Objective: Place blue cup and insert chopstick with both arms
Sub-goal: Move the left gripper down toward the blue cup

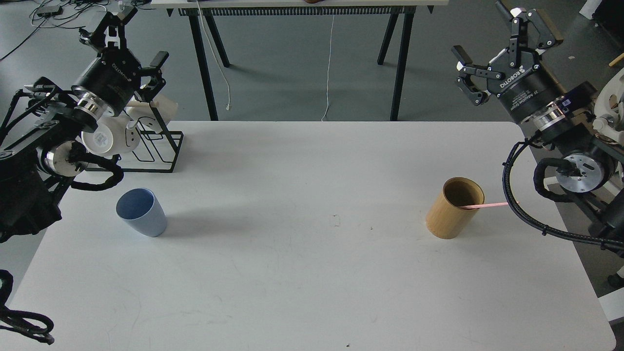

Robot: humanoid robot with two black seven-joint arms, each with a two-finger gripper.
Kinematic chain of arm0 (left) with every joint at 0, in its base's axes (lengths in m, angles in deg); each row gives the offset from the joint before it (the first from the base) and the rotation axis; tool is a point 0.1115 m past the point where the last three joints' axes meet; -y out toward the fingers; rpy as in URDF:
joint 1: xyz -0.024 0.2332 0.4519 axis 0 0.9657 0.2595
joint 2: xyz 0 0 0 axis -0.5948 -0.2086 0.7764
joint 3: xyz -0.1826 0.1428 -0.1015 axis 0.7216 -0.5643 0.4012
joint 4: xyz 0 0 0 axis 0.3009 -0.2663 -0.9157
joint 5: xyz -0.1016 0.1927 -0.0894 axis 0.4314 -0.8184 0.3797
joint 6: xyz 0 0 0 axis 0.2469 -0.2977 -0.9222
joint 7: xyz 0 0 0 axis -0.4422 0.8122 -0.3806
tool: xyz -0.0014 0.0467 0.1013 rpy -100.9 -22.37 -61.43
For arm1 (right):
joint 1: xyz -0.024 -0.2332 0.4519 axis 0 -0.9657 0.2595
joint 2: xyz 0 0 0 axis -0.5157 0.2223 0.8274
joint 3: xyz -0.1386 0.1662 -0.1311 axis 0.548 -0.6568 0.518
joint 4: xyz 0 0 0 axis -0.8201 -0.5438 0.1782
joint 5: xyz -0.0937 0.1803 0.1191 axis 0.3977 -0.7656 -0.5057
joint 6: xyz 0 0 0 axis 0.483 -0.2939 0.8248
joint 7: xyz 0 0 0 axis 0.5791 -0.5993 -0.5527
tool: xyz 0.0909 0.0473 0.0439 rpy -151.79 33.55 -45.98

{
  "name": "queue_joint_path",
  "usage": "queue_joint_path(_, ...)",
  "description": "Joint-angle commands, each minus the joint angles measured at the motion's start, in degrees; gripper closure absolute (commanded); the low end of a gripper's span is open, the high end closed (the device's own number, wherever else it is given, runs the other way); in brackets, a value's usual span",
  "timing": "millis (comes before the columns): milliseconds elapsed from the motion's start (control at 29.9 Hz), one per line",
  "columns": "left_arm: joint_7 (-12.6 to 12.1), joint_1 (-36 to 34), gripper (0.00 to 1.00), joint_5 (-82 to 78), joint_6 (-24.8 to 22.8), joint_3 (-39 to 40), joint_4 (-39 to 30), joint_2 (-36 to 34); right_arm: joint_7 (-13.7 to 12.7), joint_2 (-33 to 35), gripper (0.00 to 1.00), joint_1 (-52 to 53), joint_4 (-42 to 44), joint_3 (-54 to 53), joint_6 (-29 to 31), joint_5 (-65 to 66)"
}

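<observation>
Black left end effector [127,38] hovers spread above the tabletop's [312,292] far-left edge; below it the blue cup [142,212] stands upright near the left edge. Wide bare surface separates it from the tan cylinder [454,208], where the chopstick [487,205] leans out rightward. Right end effector [492,44] hangs spread beyond the far-right corner.

You have one view only, from the robot's head, looking forward and steeply down over the white table [312,273]; near edge at the bottom, grey floor [292,68] beyond, arms entering from either side
</observation>
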Motion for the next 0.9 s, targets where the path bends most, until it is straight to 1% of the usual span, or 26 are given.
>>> queue_joint_path(0, 0.0, 0.0, 0.01, 0.4, 0.0, 0.2, -1.9, -1.4, 0.0, -0.1, 0.05, -0.3, 0.0, -0.1, 0.0, 0.0)
queue_joint_path(100, 0.0, 0.0, 0.01, 0.4, 0.0, 0.2, -3.0, -2.1, 0.0, -0.1, 0.05, -0.5, 0.0, -0.4, 0.0, 0.0)
queue_joint_path(367, 0.0, -1.2, 0.01, 0.3, 0.0, 1.4, -2.3, -5.3, 0.0, -0.1, 0.05, -2.3, -0.1, -3.5, 0.0, 0.0)
queue_joint_path(468, 0.0, -2.9, 0.01, -0.2, 0.0, 1.0, -4.1, -5.5, 0.0, -0.1, 0.05, -2.3, -0.1, -3.7, 0.0, 0.0)
queue_joint_path(535, 0.0, -4.2, 0.01, -0.3, 0.0, 0.9, -6.2, -7.0, 0.0, -0.2, 0.05, -2.3, -0.2, -3.8, 0.0, 0.0)
queue_joint_path(668, 0.0, -6.7, 0.01, -5.2, 0.0, 0.8, -13.5, -15.7, 0.0, -0.1, 0.05, -2.4, -0.2, -4.1, 0.0, 0.0)
queue_joint_path(735, 0.0, -9.3, 0.01, -10.3, 0.0, 0.0, -17.7, -20.6, 0.0, -0.1, 0.05, -2.5, -0.1, -4.3, 0.0, 0.0)
queue_joint_path(802, 0.0, -11.6, 0.01, -14.8, 0.0, -2.5, -21.4, -25.0, 0.0, -0.1, 0.05, -2.6, -0.1, -4.9, 0.0, 0.0)
queue_joint_path(869, 0.0, -14.9, 0.01, -19.7, 0.0, -7.4, -25.1, -30.0, 0.0, -0.1, 0.05, -2.7, -0.1, -5.1, 0.0, 0.0)
